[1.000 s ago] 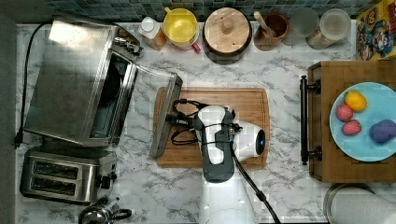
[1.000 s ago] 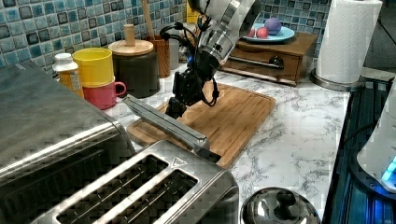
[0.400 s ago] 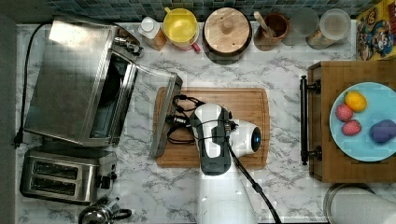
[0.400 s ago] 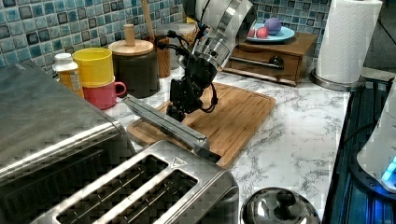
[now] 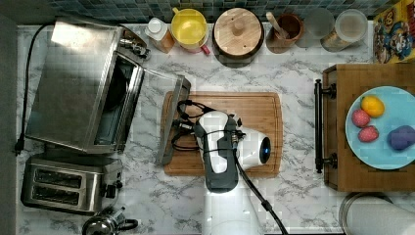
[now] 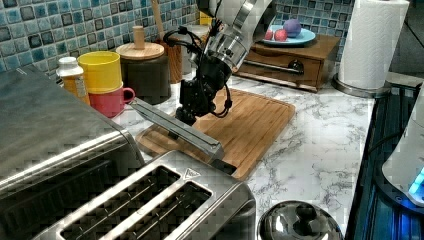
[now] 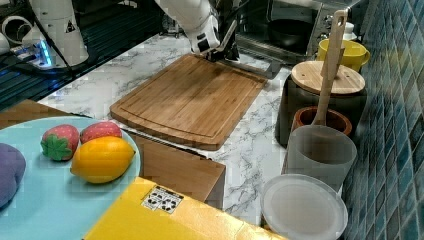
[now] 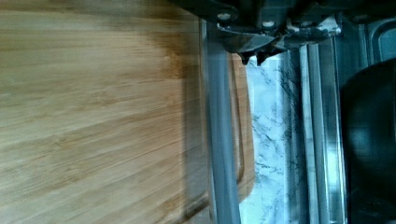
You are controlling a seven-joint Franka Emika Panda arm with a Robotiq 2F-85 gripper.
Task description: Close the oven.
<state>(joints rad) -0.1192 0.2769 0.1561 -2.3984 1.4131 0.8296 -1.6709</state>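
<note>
At nine o'clock in the top view, on the marble counter (image 5: 293,68), sits the oven (image 5: 80,85), its glass door (image 5: 172,117) hanging partly open toward three o'clock, the handle edge over the cutting board (image 5: 254,115). At the middle, the tool (image 5: 180,126) sits against that door's handle edge; I cannot tell whether its fingers are open or closed. At seven o'clock stands a toaster (image 5: 68,183). At three o'clock, a blue plate (image 5: 379,156) holds fruit.
</note>
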